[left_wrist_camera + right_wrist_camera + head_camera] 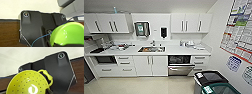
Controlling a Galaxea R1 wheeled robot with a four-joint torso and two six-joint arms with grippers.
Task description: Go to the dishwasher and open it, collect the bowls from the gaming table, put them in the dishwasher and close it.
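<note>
Lime bowl (67, 33) at left claw

I'm looking at an office kitchenette: a white counter (184, 51) with a steel sink (151, 49), white cabinets (191, 23) above it, the dishwasher (180, 65) open right of the sink, and notice posters (239, 30) further right.

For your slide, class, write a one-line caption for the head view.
Kitchenette from above: dishwasher open under the white counter, sink mid-counter, posters on the right wall.
</note>
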